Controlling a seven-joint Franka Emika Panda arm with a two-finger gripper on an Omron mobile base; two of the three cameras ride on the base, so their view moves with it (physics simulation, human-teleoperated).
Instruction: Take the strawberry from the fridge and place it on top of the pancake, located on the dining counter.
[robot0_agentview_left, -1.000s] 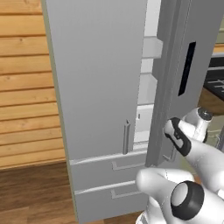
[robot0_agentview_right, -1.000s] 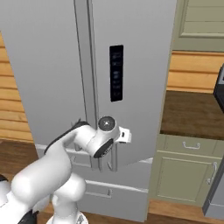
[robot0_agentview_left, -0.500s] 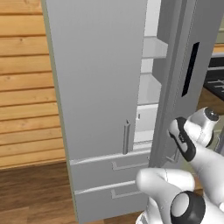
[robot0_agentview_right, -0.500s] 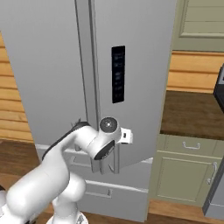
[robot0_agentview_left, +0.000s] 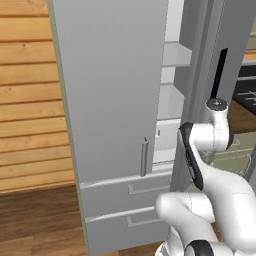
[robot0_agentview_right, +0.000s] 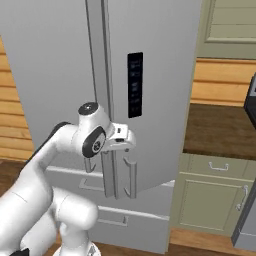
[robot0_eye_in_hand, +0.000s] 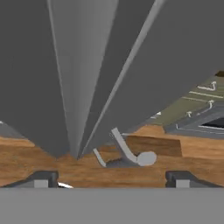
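The fridge (robot0_agentview_left: 110, 85) stands in front of me with its left door shut. Its right door (robot0_agentview_right: 155, 90), the one with the black panel, is swung partly open. Pale shelves (robot0_agentview_left: 172, 55) show in the gap, and no strawberry is visible on them. My gripper (robot0_agentview_right: 121, 141) is at the inner edge of the right door, just above its bar handle (robot0_agentview_right: 131, 177). In the hand view the gripper (robot0_eye_in_hand: 111, 179) is open, its fingertips (robot0_eye_in_hand: 41, 179) far apart with nothing between them. The handle (robot0_eye_in_hand: 124, 151) lies beyond them. The pancake and the dining counter are out of view.
Two wide drawers (robot0_agentview_left: 125, 187) sit under the fridge doors. A wooden plank wall (robot0_agentview_left: 25, 100) is to the left. A brown wall counter (robot0_agentview_right: 220, 130) on green-grey cabinets (robot0_agentview_right: 215, 200) stands right of the fridge, close to the open door. The floor is wood.
The fingers have spread wide from a narrower stance. The right door has swung slightly further open, and my hand has risen to just above its handle.
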